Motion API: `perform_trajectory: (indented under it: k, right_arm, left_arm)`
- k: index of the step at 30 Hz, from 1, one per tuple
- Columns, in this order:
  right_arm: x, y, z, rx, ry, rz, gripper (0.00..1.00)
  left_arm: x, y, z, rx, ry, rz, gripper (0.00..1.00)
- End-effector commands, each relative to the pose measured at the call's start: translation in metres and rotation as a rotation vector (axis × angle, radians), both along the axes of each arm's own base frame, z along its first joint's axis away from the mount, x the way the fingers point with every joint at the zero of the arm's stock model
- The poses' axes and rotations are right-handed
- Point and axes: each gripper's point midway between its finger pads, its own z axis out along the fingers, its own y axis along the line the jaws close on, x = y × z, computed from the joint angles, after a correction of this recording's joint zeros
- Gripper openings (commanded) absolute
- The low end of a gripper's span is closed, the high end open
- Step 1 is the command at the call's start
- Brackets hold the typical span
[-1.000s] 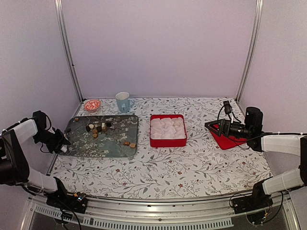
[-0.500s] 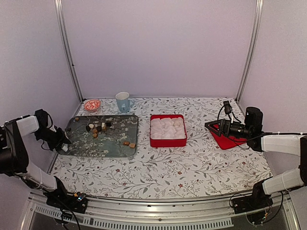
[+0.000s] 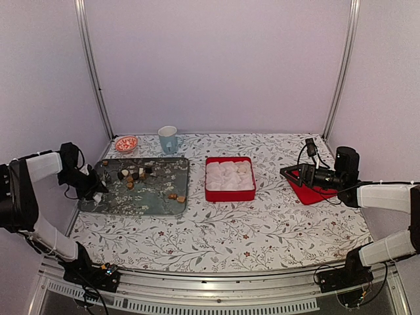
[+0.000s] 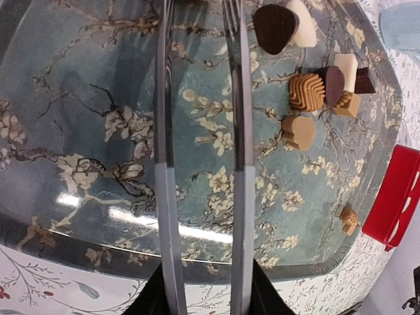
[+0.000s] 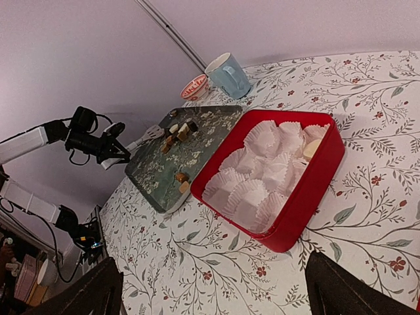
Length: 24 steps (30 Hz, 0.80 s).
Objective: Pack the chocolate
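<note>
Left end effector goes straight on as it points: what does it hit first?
Likely bare tray; the line of the left end effector just misses the dark chocolate. Depth unclear.

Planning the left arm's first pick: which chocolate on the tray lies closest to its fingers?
The dark brown rounded piece, beside a whitish one; the other chocolates lie farther off.

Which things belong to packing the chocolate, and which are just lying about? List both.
Job: chocolates, floral tray under them, red box, white paper cups in it.
Lying about: blue cup, small red-patterned bowl.
</note>
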Motion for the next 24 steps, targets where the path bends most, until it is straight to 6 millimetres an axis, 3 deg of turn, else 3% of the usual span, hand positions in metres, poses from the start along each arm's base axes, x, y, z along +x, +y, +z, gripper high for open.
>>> perform_trajectory:
  k: [1,10,24]
  right_arm:
    - [0.002,0.0,0.007,0.004,-0.012,0.011,0.99]
    - [0.002,-0.001,0.006,0.005,-0.01,0.01,0.99]
    - [0.001,0.0,0.007,0.01,-0.005,0.019,0.99]
  left_arm:
    - [0.008,0.005,0.009,0.032,-0.024,-0.006,0.27]
    - [0.004,0.004,0.01,0.044,-0.012,-0.021,0.26]
    - [0.019,-0.018,0.059,0.128,-0.154,-0.148,0.24]
